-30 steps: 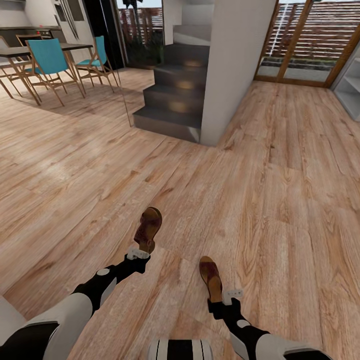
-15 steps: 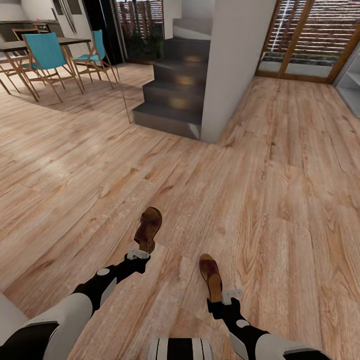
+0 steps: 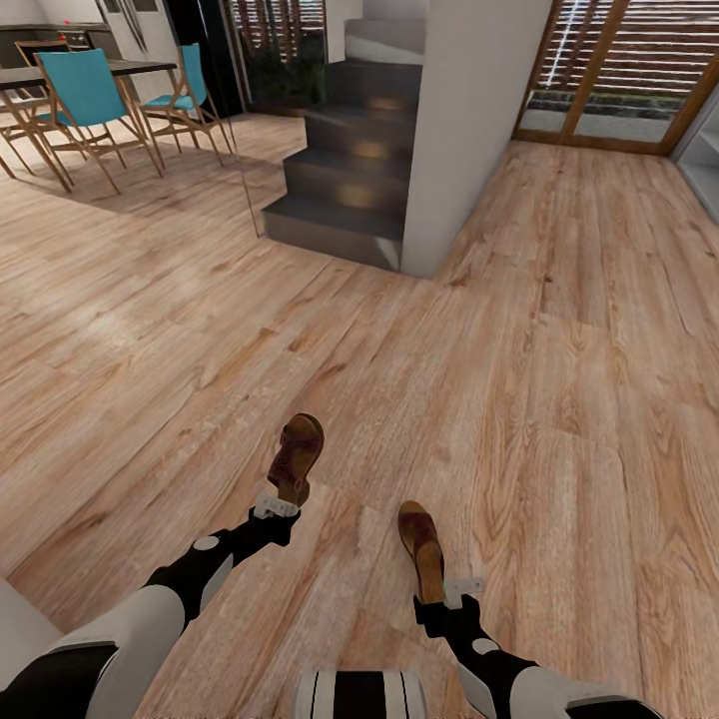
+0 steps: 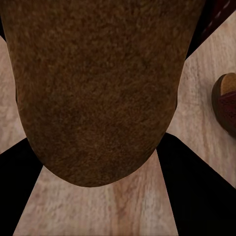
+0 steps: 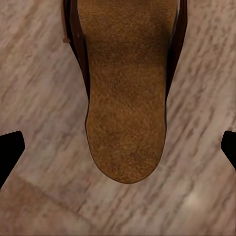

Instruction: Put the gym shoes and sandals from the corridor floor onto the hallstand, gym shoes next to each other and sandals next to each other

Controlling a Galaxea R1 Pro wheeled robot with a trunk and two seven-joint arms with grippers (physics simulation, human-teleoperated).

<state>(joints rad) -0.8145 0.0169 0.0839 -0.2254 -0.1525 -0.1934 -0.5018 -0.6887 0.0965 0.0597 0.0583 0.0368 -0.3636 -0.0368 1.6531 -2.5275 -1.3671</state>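
Left gripper [image 3: 277,504] holds the heel of the left sandal [image 3: 297,458]; fingers closed on it, sandal extending forward over the floor [image 3: 559,399]. Left wrist view: dark brown footbed [image 4: 93,88] close up, dark fingers [image 4: 196,196] flanking it, the other sandal [image 4: 227,103] at the frame edge.

Right gripper [image 3: 461,591] sits at the heel of the right sandal [image 3: 421,549]. Right wrist view: footbed [image 5: 125,98] centred, finger tips [image 5: 10,147] wide at both edges, clear of the sandal; grip cannot be confirmed.

Background: grey stairs [image 3: 345,190], white pillar [image 3: 469,130], teal chairs [image 3: 85,95], slatted glass doors [image 3: 619,70].
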